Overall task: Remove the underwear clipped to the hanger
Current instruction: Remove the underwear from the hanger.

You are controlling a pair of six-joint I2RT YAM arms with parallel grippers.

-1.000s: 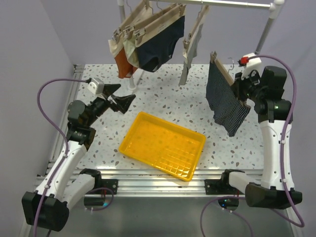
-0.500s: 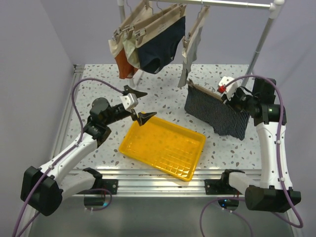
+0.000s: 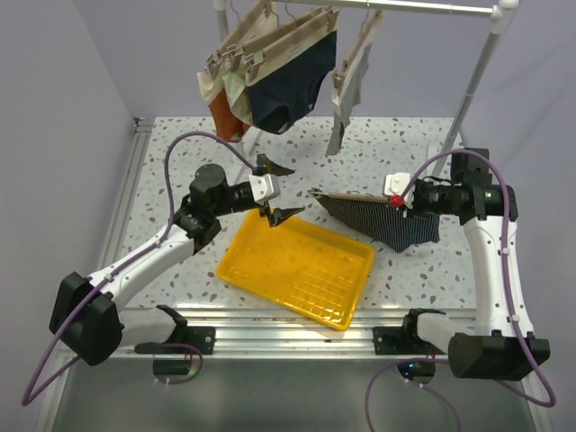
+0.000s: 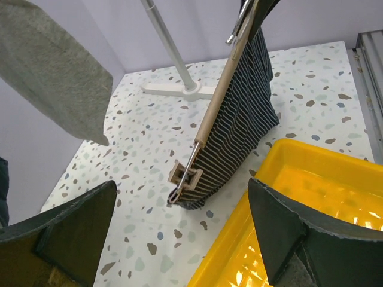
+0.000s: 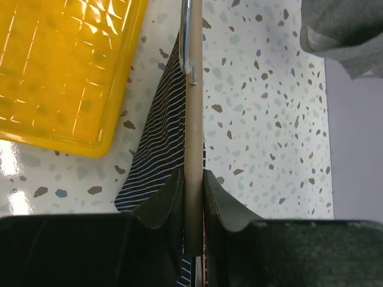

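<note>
I observe the striped navy underwear clipped along a wooden hanger, held low over the table just to the right of the yellow tray. Its cloth sags to the table surface, near the tray's far right corner. In the left wrist view the hanger's free end, with its metal clip, points at my camera, and the cloth hangs beside the tray's rim.

The right end effector is closed down narrow on the hanger bar, one finger on each side of the wood. The left end effector stands wide open and holds nothing; it hovers over the tray's far left edge, facing the clip end across a gap.

Open room: bare table lies between the left end effector and the hanger, and to the far side below the rail. The tray takes up the near middle.

Against the earlier frames, the right arm has brought the hanger down from a hanging, upright position at the right to a lower, flatter one nearer the centre. The left arm has reached from the left edge to the tray.

Count: one striped pair on the held hanger; on the rail I make out orange-red, solid navy, pale cream and grey pairs. One tray. Two arms.
</note>
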